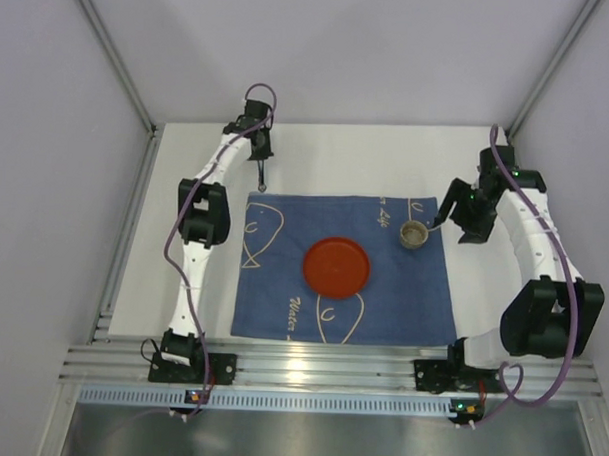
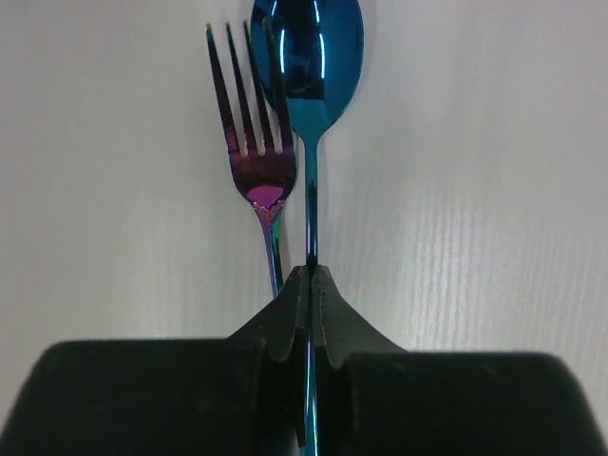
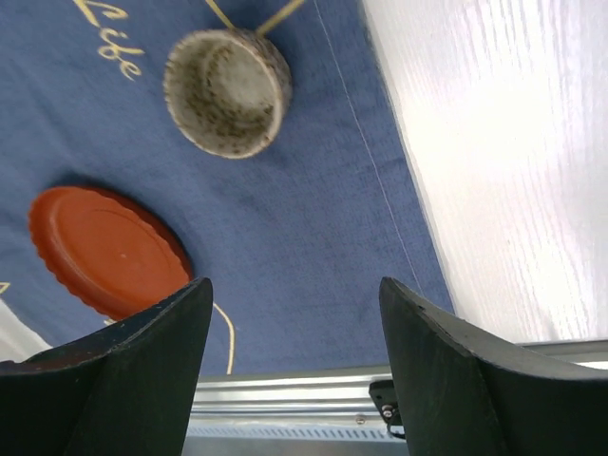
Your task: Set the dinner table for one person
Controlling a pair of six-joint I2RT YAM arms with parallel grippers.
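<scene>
In the left wrist view a shiny blue spoon (image 2: 309,57) and an iridescent purple fork (image 2: 256,161) lie side by side on the white dinner table (image 2: 475,190). My left gripper (image 2: 312,271) is shut on the spoon's handle, while the fork's handle disappears behind the left finger. From above, this gripper (image 1: 260,176) points down just beyond the blue cloth (image 1: 282,287). A red plate (image 1: 337,266) sits mid-cloth and a speckled cup (image 1: 414,234) stands at its far right. My right gripper (image 3: 293,285) hangs open above the cloth's right edge with nothing between its fingers, the cup (image 3: 228,90) ahead of it.
The blue cloth (image 3: 313,209) with pale fish outlines covers the table's middle. An aluminium rail (image 1: 320,369) runs along the near edge, carrying both arm bases. Grey walls close in the left, right and far sides. Bare white table (image 1: 367,160) shows beyond the cloth.
</scene>
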